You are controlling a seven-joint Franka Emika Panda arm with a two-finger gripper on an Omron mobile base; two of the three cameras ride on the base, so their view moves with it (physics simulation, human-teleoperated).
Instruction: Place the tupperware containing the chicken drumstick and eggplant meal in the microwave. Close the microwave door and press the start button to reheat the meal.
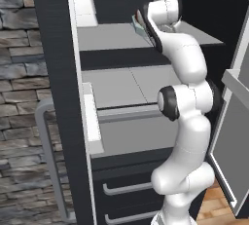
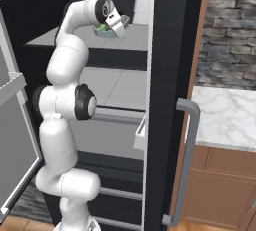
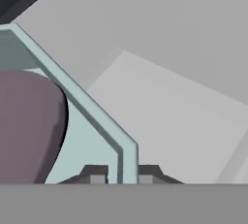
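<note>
gripping the tupperware (image 3: 97, 121) by its rim, your gripper (image 3: 122, 175) has its jaws nearly closed astride the thin wall, so the tub hangs just above the upper fridge shelf (image 1: 109, 36); the eggplant (image 3: 26, 126) rides inside.

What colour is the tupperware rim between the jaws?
Pale blue-grey; the tupperware rim shows best in the hand view.
</note>
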